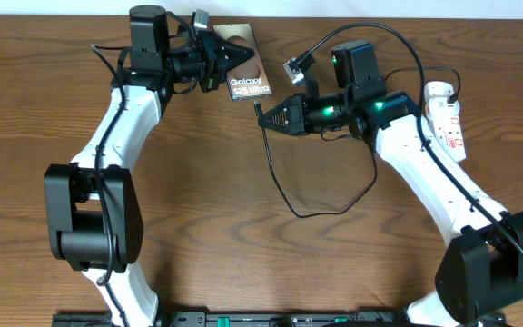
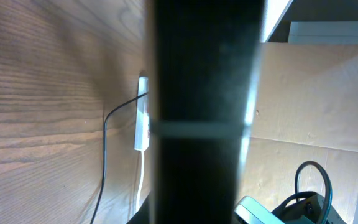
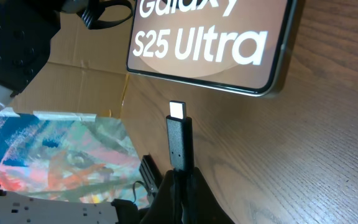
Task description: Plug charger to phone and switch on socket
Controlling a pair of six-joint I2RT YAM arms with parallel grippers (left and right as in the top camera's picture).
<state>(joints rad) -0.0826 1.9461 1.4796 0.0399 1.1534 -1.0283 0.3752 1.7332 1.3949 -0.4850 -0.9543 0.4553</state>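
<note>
While I watch from overhead, the left gripper (image 1: 214, 56) is clamped on the left edge of the phone (image 1: 248, 62), which is held printed face up in the air near the far edge of the table (image 1: 243, 272). The right gripper (image 1: 261, 115) pinches the free end of the charger (image 1: 271, 168) just below the phone's near corner. The black cable loops across the wood behind it. The socket (image 1: 448, 113) lies well apart at the right edge.

Through the left wrist camera, a dark blurred slab fills the middle, so I cannot make out the fingers. The white socket shows beyond it with the cable alongside.

Through the right wrist camera, the fingers are closed narrow on the plug tip (image 3: 179, 140). Its metal end points at the phone's edge, near but not touching.
</note>
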